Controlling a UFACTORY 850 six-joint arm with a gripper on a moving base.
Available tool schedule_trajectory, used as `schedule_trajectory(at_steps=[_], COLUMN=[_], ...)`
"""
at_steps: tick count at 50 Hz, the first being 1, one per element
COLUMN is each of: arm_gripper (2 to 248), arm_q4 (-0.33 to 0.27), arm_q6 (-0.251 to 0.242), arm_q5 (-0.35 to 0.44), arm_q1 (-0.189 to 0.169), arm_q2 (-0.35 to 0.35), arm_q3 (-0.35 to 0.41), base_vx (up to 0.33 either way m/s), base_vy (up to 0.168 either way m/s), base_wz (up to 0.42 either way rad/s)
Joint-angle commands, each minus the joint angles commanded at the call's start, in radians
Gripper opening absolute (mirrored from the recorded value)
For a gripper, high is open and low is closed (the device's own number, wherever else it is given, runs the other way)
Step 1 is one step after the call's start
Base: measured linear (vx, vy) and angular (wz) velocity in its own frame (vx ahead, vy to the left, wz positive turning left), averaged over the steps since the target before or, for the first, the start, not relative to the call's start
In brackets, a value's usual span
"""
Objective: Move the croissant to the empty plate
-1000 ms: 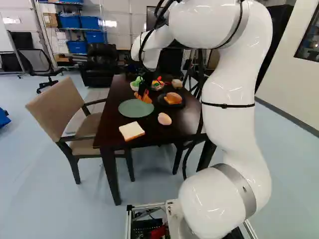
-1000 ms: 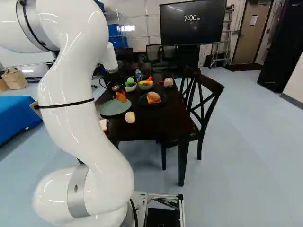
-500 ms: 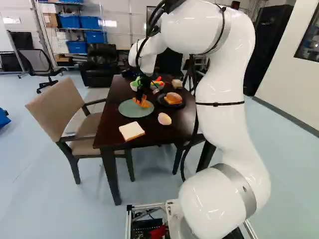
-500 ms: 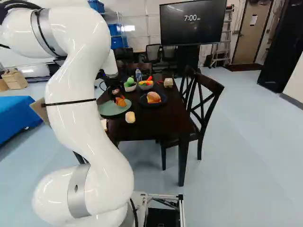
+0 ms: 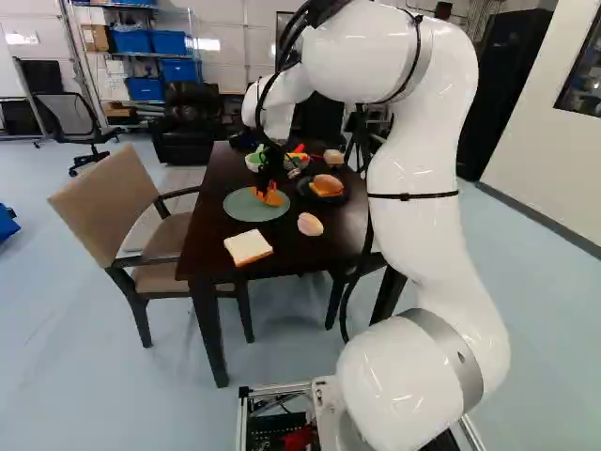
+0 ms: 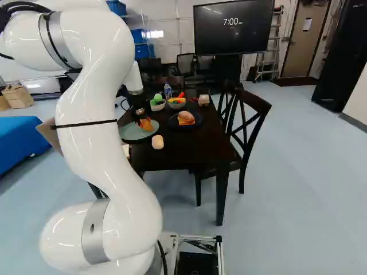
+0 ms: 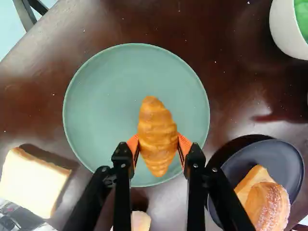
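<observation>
In the left base view my gripper (image 5: 268, 184) points down at the right part of the green plate (image 5: 246, 209), with the orange-brown croissant (image 5: 273, 198) at its tips. Seen in the wrist view, the gripper (image 7: 158, 145) is shut on the croissant (image 7: 157, 126), an orange pad (image 7: 184, 146) pressing from either side. The croissant lies over the green plate (image 7: 98, 108), inside its rim; whether it touches the surface I cannot tell. Nothing else rests on that plate.
Near the plate on the dark table (image 5: 211, 240) are a bread slice (image 5: 248, 246), a pale egg-shaped item (image 5: 310, 225) and a dark plate (image 7: 284, 156) holding a sandwich (image 7: 267, 204). Bowls (image 6: 176, 103) and a bottle (image 6: 167, 90) stand farther back; chairs flank the table.
My arm has lowered the croissant almost straight down over the plate. The grip has stayed shut; the base has not moved.
</observation>
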Motion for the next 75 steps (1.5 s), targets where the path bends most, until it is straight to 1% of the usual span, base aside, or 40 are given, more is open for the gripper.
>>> schedule_trajectory(at_steps=[1, 5, 6, 10, 11, 16, 17, 21, 22, 32, 47, 75], arm_gripper=[129, 129, 159, 159, 192, 192, 227, 227, 247, 247, 247, 247], arm_q4=[0.000, 0.000, 0.000, 0.000, 0.000, 0.000, 0.000, 0.000, 0.000, 0.000, 0.000, 0.000], arm_q6=[0.000, 0.000, 0.000, 0.000, 0.000, 0.000, 0.000, 0.000, 0.000, 0.000, 0.000, 0.000], arm_q5=[0.000, 0.000, 0.000, 0.000, 0.000, 0.000, 0.000, 0.000, 0.000, 0.000, -0.003, -0.106], arm_q1=[0.000, 0.000, 0.000, 0.000, 0.000, 0.000, 0.000, 0.000, 0.000, 0.000, 0.000, -0.003], arm_q2=[0.000, 0.000, 0.000, 0.000, 0.000, 0.000, 0.000, 0.000, 0.000, 0.003, 0.039, 0.103], arm_q3=[0.000, 0.000, 0.000, 0.000, 0.000, 0.000, 0.000, 0.000, 0.000, 0.001, 0.010, 0.007], base_vx=[0.000, 0.000, 0.000, 0.000, 0.000, 0.000, 0.000, 0.000, 0.000, 0.000, 0.000, 0.000], base_vy=[0.000, 0.000, 0.000, 0.000, 0.000, 0.000, 0.000, 0.000, 0.000, 0.000, 0.000, 0.000], base_wz=[0.000, 0.000, 0.000, 0.000, 0.000, 0.000, 0.000, 0.000, 0.000, 0.000, 0.000, 0.000])
